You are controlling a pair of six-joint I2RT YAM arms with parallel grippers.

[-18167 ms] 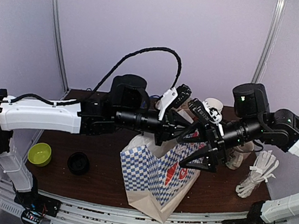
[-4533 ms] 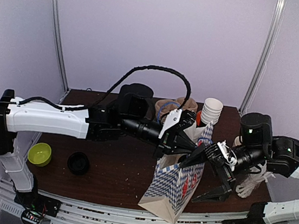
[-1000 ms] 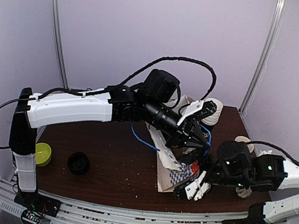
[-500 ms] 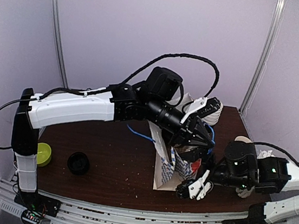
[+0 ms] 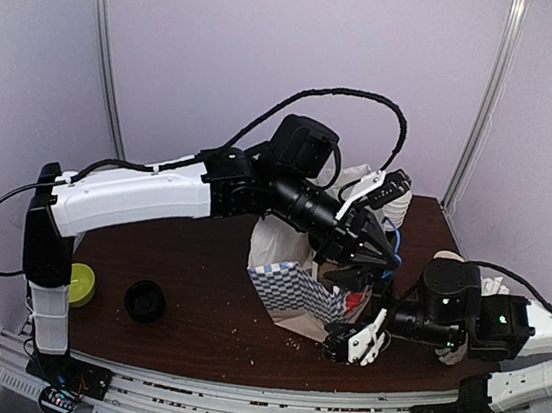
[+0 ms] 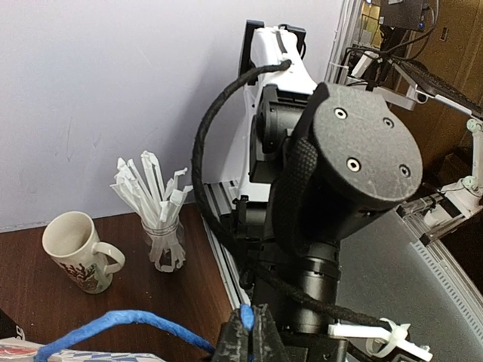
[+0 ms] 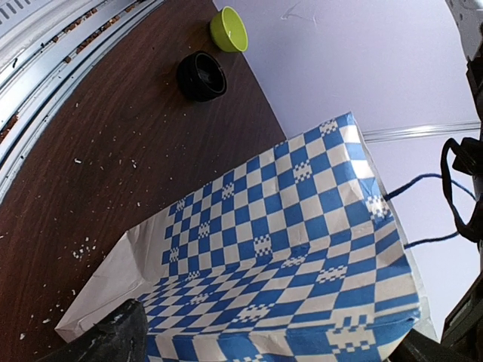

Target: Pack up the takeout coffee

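Top view: the left gripper (image 5: pixel 387 253) reaches across, jaws pinched tight on the blue handle (image 5: pixel 398 244) of the bag (image 5: pixel 296 292), whose mouth tips up toward the back-left. The right gripper (image 5: pixel 354 341) sits low at the bag's near right corner, spread wide. No coffee shows anywhere on the table (image 5: pixel 197 277); whether it is hidden or inside the bag, I can't tell.

Left wrist: the fingers are closed on the handle, with the mug (image 6: pixel 75 245) and straws (image 6: pixel 155 192) beyond.

Right wrist: the checkered bag spans the gap between the wide jaws; whether they touch it is unclear.

My read: the right arm is free and nearer the bag's base, so steadying falls to it.
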